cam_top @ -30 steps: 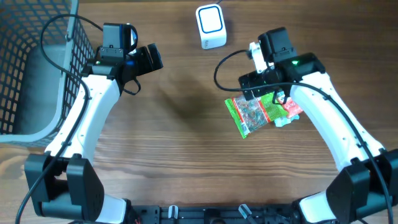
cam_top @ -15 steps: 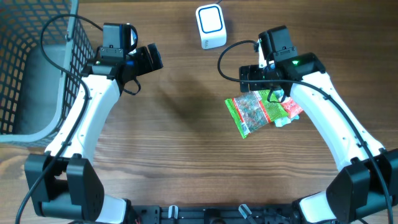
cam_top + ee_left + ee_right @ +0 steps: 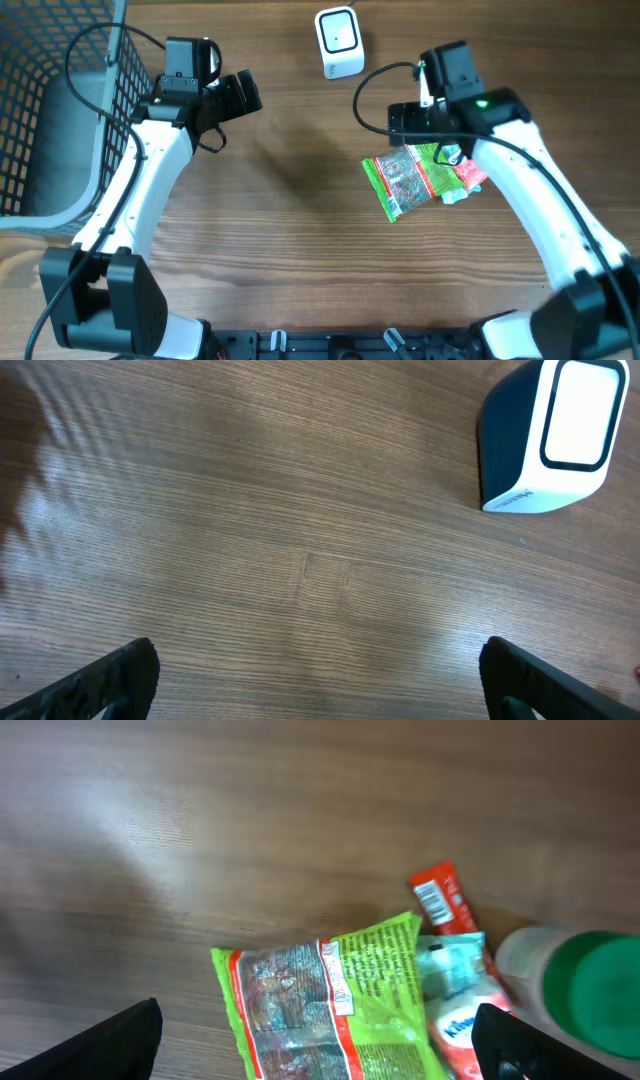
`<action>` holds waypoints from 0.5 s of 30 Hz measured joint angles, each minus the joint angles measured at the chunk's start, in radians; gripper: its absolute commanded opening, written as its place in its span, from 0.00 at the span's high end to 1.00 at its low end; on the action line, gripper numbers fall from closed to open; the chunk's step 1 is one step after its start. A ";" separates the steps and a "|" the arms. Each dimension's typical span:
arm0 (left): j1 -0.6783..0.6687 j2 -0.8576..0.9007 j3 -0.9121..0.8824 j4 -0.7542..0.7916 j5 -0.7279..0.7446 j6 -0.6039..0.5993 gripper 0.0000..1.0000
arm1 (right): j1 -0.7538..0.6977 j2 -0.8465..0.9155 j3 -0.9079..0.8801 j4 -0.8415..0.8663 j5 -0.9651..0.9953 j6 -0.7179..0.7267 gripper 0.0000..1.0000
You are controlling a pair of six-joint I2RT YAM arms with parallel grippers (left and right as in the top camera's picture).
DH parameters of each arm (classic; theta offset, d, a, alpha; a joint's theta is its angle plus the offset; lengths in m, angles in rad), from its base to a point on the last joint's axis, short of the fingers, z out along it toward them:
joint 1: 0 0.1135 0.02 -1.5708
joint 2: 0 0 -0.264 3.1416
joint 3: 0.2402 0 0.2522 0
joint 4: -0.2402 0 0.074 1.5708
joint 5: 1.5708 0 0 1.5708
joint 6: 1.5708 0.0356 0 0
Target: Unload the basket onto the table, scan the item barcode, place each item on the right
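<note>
A green snack packet (image 3: 404, 184) (image 3: 330, 998) lies flat right of the table's middle. A red wrapper with a barcode (image 3: 441, 901), a small red and white pack (image 3: 470, 176) and a green-capped bottle (image 3: 590, 990) crowd its right side. The white barcode scanner (image 3: 339, 42) (image 3: 560, 435) stands at the far edge. My right gripper (image 3: 408, 120) (image 3: 320, 1040) hangs open just beyond the packet's far end, holding nothing. My left gripper (image 3: 243, 95) (image 3: 320, 680) is open over bare wood, left of the scanner.
A grey wire basket (image 3: 40, 120) fills the left side of the table, close to the left arm. A black cable loops from the right wrist (image 3: 365, 95).
The right gripper has drawn back from over the green packet toward the table's far side, uncovering more of the packet. The left arm has not moved.
</note>
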State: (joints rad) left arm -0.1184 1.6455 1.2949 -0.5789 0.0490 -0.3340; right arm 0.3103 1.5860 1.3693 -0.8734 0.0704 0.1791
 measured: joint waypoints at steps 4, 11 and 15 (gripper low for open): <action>0.000 0.000 0.000 0.000 0.000 0.000 0.00 | -0.003 -0.249 -0.002 0.038 0.041 0.000 0.00; 0.000 0.000 0.000 -0.002 0.000 0.000 0.00 | -0.019 -0.906 -0.135 0.087 0.095 -0.125 0.00; 0.000 0.000 0.000 0.001 0.000 0.000 0.00 | -0.131 -1.270 -0.427 0.174 0.088 -0.124 0.00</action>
State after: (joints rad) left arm -0.1184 1.6459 1.2949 -0.5781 0.0494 -0.3340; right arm 0.1791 0.3164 0.9421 -0.6994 0.1581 0.0547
